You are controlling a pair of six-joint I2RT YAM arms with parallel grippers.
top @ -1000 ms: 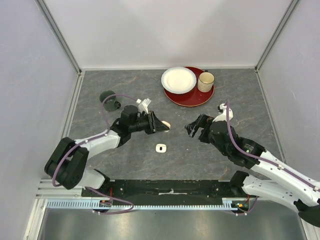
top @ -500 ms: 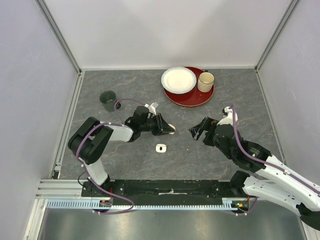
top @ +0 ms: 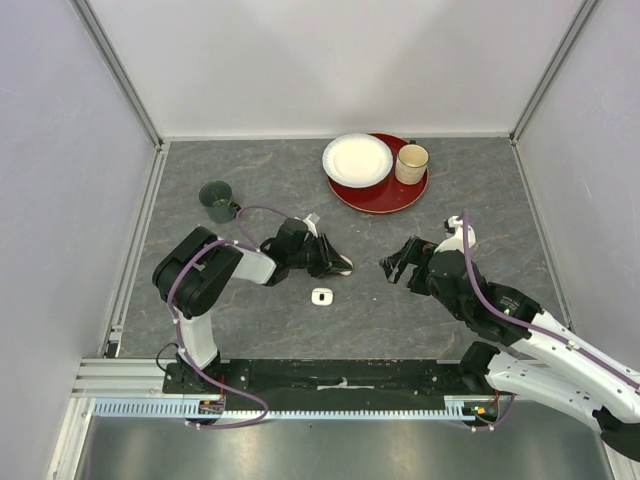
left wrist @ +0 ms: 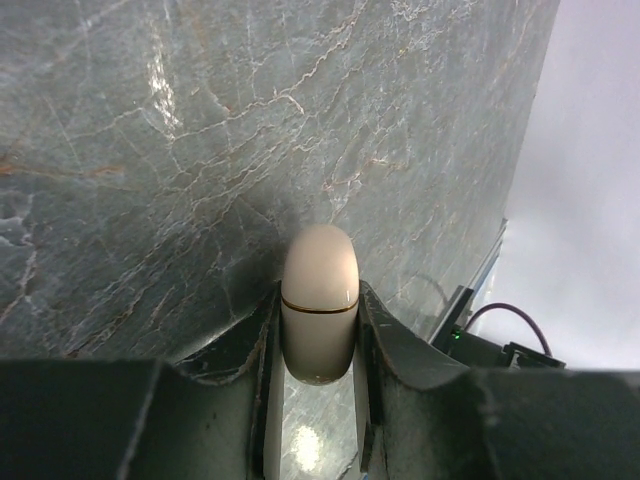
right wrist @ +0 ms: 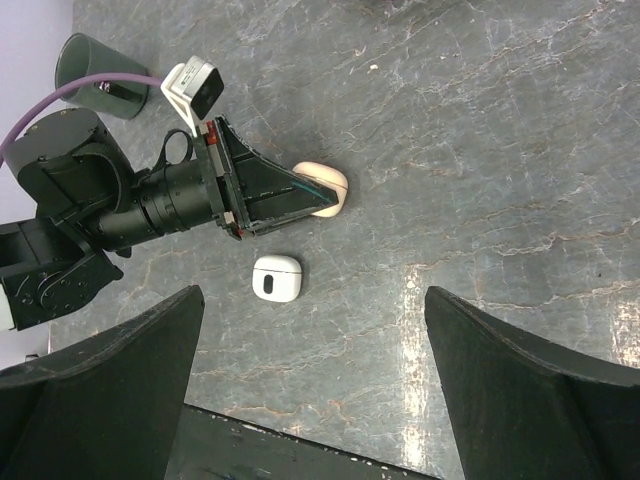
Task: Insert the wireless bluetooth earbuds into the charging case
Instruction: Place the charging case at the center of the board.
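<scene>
Barely begun, by the look of things. Pinching a cream charging case (left wrist: 320, 295) between the left fingers (left wrist: 250, 345), clamped on both of its sides with the rounded nose poking out past the tips. Appears shut along a thin seam line, so not ready to receive anything. Held low over the grey counter (top: 250, 170), near the middle; cannot tell whether touching it.

Holding the right fingers (right wrist: 110, 385) spread wide with nothing between them, well apart from the case and aimed toward it.

Lying on the counter near the left fingers, on the robot's side: 1 small white case (top: 321, 296) with a dark oval on its top face, untouched. Cannot tell whether open or closed.

Found no earbuds in any of the 3 views; perhaps too small to make out, perhaps inside 1 of the cases.

Left to do, on this reading: open the held case, locate the earbuds, seat each in its socket.

At the back, out of play: a red tray (top: 385, 200) carrying a white plate (top: 357, 160) and a beige cup (top: 411, 163), plus a dark green cup (top: 215, 198) at the left.
</scene>
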